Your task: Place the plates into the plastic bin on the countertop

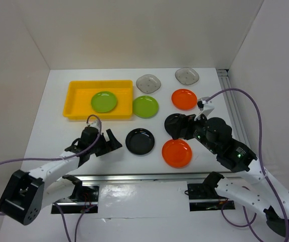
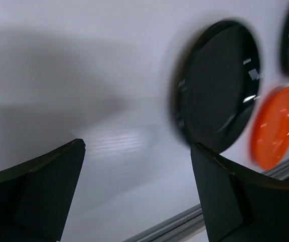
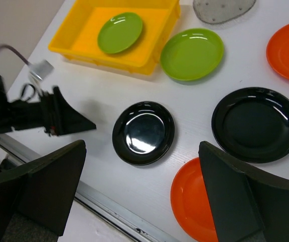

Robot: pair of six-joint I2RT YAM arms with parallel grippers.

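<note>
The yellow plastic bin (image 1: 77,99) stands at the back left of the white countertop (image 1: 59,131), with one lime green plate (image 1: 104,101) lying flat in it. A second green plate (image 1: 145,106) lies just outside the bin's right wall. Two grey plates (image 1: 149,83) (image 1: 187,76) sit at the back, two orange plates (image 1: 184,99) (image 1: 176,153) on the right. A black plate (image 1: 140,141) lies in the middle. Another black plate (image 3: 257,124) is mostly hidden under my right arm in the top view. My left gripper (image 1: 109,142) stands open and empty left of the middle black plate (image 2: 217,85). My right gripper (image 3: 142,166) hovers open and empty.
A metal rail (image 1: 134,176) runs along the front edge, close to my left gripper (image 2: 137,171). White walls close in the left, back and right sides. A second rail (image 1: 235,111) runs along the right side. In the right wrist view the bin (image 3: 74,43) is at the top left.
</note>
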